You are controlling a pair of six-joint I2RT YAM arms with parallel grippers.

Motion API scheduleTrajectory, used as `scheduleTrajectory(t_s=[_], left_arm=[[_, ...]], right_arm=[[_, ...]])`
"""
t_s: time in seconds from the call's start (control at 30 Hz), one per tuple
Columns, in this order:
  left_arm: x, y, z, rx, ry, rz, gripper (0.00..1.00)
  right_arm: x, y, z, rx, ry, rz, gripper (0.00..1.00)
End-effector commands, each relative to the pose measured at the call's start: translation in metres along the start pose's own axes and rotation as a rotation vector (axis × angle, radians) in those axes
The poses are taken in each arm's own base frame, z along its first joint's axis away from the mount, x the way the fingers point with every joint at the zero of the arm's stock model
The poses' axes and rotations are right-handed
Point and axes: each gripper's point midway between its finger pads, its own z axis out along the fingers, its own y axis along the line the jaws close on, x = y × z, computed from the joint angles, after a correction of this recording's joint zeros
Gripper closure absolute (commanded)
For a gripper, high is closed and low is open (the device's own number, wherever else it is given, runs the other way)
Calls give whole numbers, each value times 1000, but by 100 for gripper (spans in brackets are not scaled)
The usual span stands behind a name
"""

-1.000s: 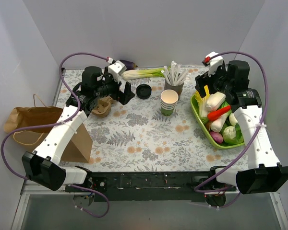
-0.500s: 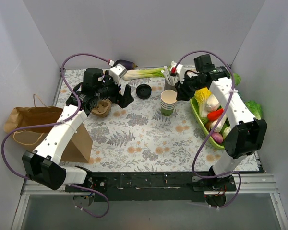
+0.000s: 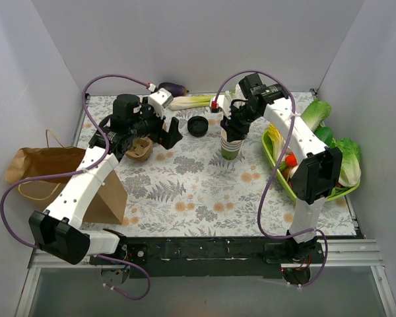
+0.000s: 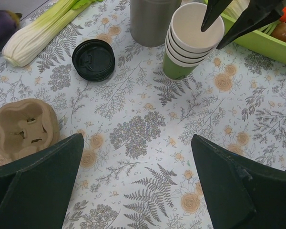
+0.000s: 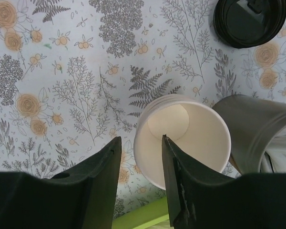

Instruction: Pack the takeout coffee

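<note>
No lidded takeout coffee shows in any view. A stack of lidless cream-and-green cups (image 3: 231,146) (image 4: 193,40) (image 5: 200,143) stands mid-table. Loose black lids (image 3: 198,125) (image 4: 93,59) (image 5: 250,21) lie to its left. My right gripper (image 3: 233,129) (image 5: 140,139) (image 4: 210,38) hovers at the top cup, partly open. One finger (image 5: 190,191) is over the cup's inside and the other is outside the rim, and neither visibly presses the wall. My left gripper (image 3: 172,133) (image 4: 137,138) is wide open over bare cloth, with nothing between its fingers.
A brown pulp cup carrier (image 3: 140,146) (image 4: 25,126) sits by the left gripper. A paper bag (image 3: 66,178) stands at the left edge. A metal cup of stirrers (image 3: 239,112) (image 5: 257,129) is behind the stack. A green tray (image 3: 277,173) of vegetables, a leek (image 3: 195,101) and an eggplant (image 3: 173,87) lie around.
The right arm has swung left from above the green tray to the cup stack, and its jaws have narrowed. The left arm has stayed put.
</note>
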Motion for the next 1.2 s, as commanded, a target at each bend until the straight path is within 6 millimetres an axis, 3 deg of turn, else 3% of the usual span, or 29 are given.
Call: scheduleTrajectory(t_s=[0.0,0.47,1.17], left_arm=[[-4,-1,-12,-16,-26,22,2],[-1,0,-9,-14,-20,14,2],[7,0,-5,-8,-5,-1,2]], right_arm=[[13,1,2,-8,61,17,53],[30,-1,12,-9,130,59,65],[36,3,15,-31,167,75,78]])
